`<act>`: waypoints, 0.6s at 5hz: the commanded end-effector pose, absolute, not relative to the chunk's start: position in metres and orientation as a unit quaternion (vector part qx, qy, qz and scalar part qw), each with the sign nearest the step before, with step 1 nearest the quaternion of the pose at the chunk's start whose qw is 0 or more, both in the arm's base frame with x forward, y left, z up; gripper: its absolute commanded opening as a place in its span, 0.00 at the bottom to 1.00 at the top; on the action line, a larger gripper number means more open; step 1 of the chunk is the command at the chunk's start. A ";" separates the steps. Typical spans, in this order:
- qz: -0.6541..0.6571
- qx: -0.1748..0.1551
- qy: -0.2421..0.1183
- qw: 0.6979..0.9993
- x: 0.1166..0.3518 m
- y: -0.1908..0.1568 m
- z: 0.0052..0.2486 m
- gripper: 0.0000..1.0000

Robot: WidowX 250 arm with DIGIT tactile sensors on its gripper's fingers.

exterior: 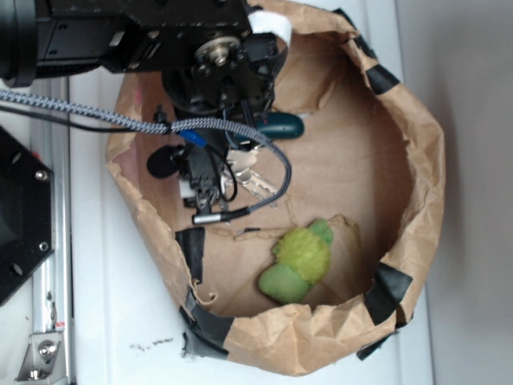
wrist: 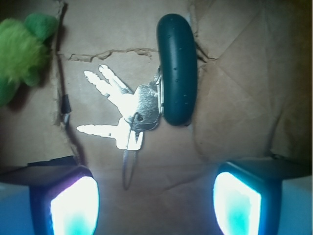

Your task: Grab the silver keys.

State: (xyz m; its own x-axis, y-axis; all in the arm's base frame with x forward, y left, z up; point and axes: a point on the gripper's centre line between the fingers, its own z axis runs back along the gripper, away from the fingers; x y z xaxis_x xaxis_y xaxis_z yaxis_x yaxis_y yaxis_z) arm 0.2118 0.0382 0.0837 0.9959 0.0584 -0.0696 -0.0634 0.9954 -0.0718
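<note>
The silver keys (wrist: 122, 110) lie flat on the brown paper floor of a shallow, bowl-shaped paper enclosure (exterior: 417, 160); three blades are visible in the wrist view, two fanned toward the upper left and one pointing left, all joined on a thin wire ring; the ring links them to a dark teal oval fob (wrist: 177, 68), which lies lengthwise just to the right of the key heads and touches them. In the exterior view the keys (exterior: 250, 178) show only in part beneath the arm, with the fob (exterior: 280, 124) beside them, near the middle-left of the enclosure.

The pincer (wrist: 155, 198) stands with its fingers apart; the two glowing pads (wrist: 73, 203) appear at the lower left and lower right of the wrist view, with bare paper and the tail of the wire ring between them; nothing is held; the keys lie above the gap in that view, clear of both pads; height above the paper cannot be judged.

A fuzzy green plush toy (exterior: 298, 261) rests on the paper floor toward the near rim, well apart from the keys; in the wrist view it occupies the upper left corner. The enclosure's crumpled walls are patched with black tape (exterior: 389, 289) at several points; it sits on a white worktop (exterior: 104, 305); a braided cable (exterior: 96, 116) runs across the arm.
</note>
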 end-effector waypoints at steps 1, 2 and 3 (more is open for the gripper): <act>0.057 -0.042 -0.014 0.997 0.222 0.026 0.073 1.00; 0.065 -0.028 -0.015 0.997 0.222 0.020 0.058 1.00; 0.063 -0.034 -0.014 0.997 0.222 0.021 0.056 1.00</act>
State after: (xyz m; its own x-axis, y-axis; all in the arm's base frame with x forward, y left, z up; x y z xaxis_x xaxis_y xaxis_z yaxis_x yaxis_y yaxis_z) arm 0.2187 0.0201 0.0526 0.9909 0.1346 0.0027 -0.1340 0.9883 -0.0724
